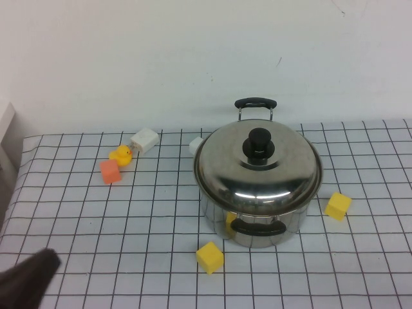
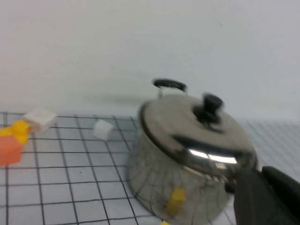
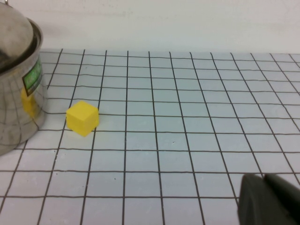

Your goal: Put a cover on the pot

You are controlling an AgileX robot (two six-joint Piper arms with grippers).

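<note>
Already the gridded tablecloth (image 1: 77, 212) carries everything; the pot (image 1: 257, 222) stands right of centre on it, and the domed lid (image 1: 257, 168) sits on the pot's rim, black knob (image 1: 259, 141) upright, so by my reading the covering is done or all but done; what remains, as a judgement, is to make sure the lid is seated evenly all round and to pull clear without nudging it, drawing away low and slow, well off the near side handle (image 1: 257, 226); the left gripper (image 1: 29, 273) shows only as a dark shape at the near left corner of the high view, well apart from the pot, and its fingers are shut on nothing; the right gripper (image 3: 269, 199) appears only in its own wrist view as a dark edge over bare cloth, and it too is shut on nothing; smaller things lie about: a yellow cube (image 1: 210, 257) just before the pot, another yellow cube (image 1: 337, 206) to its right, an orange block (image 1: 110, 171), two white blocks (image 1: 144, 140), a rubber duck (image 1: 121, 155)
</note>
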